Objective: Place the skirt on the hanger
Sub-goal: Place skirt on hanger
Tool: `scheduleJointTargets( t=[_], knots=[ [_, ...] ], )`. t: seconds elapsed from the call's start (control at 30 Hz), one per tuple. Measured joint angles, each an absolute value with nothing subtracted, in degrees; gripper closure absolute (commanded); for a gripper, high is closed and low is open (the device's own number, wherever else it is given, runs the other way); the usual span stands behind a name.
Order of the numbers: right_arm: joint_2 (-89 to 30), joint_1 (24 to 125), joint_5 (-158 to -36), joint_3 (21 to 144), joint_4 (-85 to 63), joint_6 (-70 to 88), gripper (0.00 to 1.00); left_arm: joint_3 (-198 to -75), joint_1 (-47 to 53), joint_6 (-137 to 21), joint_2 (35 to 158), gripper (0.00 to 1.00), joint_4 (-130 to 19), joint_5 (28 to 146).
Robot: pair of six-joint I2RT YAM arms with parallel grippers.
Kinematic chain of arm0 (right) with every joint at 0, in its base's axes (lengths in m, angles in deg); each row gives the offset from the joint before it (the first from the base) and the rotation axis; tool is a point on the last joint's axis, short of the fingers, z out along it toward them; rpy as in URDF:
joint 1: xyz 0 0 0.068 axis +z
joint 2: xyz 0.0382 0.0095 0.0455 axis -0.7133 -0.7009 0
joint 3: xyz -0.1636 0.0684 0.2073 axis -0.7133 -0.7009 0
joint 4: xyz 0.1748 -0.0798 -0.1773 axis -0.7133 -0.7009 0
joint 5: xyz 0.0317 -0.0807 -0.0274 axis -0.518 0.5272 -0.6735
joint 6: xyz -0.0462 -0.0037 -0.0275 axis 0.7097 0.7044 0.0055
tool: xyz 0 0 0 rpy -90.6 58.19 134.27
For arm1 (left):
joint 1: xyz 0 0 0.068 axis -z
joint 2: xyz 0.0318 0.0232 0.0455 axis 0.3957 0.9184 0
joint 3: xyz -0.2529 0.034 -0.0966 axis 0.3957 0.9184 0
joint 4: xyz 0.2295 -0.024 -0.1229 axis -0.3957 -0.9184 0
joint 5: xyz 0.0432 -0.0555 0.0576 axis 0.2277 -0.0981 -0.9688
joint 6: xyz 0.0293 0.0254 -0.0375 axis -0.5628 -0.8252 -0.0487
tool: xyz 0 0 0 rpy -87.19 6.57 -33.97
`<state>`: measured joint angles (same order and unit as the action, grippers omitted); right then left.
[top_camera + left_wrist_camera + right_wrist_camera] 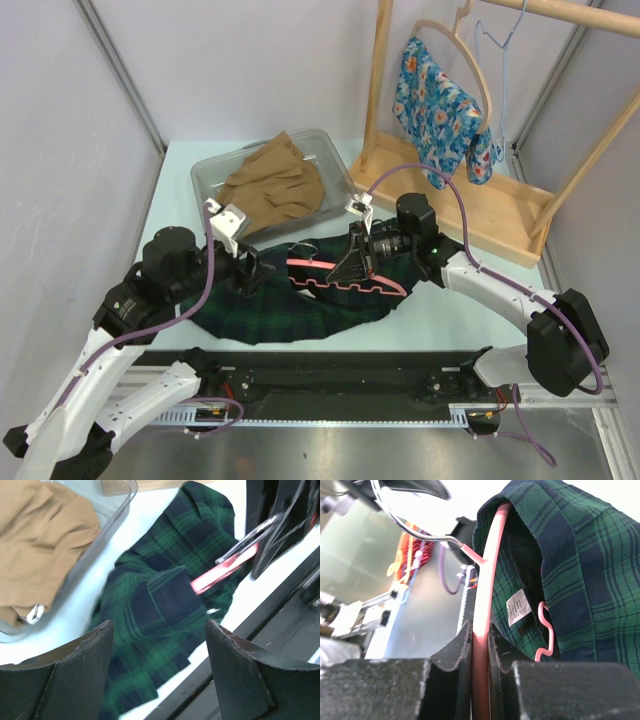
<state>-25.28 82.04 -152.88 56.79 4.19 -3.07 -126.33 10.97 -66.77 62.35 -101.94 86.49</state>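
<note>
Right claw (479, 630): jaws pressed together on the bar of the pink plastic hanger with a wire hook (487, 570), holding it on edge at table centre.

Left claw (159, 626): jaws apart, nothing between them, hovering over the 9 o'clock end of the cloth.

Green-and-navy plaid fabric skirt (290, 310): lies crumpled at table centre. Its waistband is partly drawn over one end of the hanger, with a white label showing inside. The rest trails toward 8 o'clock, not threaded.

Clear plastic bin (205, 175): at 11 o'clock, holding a tan crumpled garment (275, 180).

Wooden rack (450, 205): at 2 o'clock, carrying a blue floral garment (435, 100).

Risks, judged:
- The waistband likely slides back off the hanger arm if the right claw tilts or lifts before the far side is seated.
- The left claw may pinch both layers of cloth instead of one edge, closing the opening.
- A hard pull toward 9 o'clock may twist the thin bar in its grip, or drag the hem off the 6 o'clock table edge.
</note>
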Motion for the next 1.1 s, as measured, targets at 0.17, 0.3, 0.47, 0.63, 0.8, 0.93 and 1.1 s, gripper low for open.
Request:
scheduleJointTargets(
  t=[0.17,0.3,0.47,0.63,0.8,0.93,1.1],
  knots=[
    [-25.35,80.94,-159.04,59.0,4.14,-5.34,1.0,-126.31,10.97,-74.11,61.92,0.3,-102.49,87.93],
    [-25.35,80.05,-162.58,59.74,4.1,-6.52,1.0,-126.31,10.97,-76.75,61.63,0.31,-102.97,91.43],
    [-25.52,79.15,-164.92,59.85,3.81,-7.09,1.0,-126.31,11.01,-77.5,62.38,0.32,-103.67,98.97],
    [-26.13,79.15,-166.63,60.46,4.23,-8.64,1.0,-125.06,11.01,-77.43,63.51,0.38,-102.82,102.42],
    [-27.16,79.39,-168.48,60.7,5.5,-10.72,1.0,-124.58,11.06,-77.37,65.39,0.43,-102.12,102.9],
    [-27.66,79.48,-169.51,60.77,6.5,-12.14,1.0,-124.58,11.06,-77.3,67.29,0.46,-101.38,102.97],
    [-28.54,79.79,-170.08,60.81,8.82,-14.48,1.0,-124.58,11.08,-76.78,69.52,0.8,-101.16,104.52]
  ],
)
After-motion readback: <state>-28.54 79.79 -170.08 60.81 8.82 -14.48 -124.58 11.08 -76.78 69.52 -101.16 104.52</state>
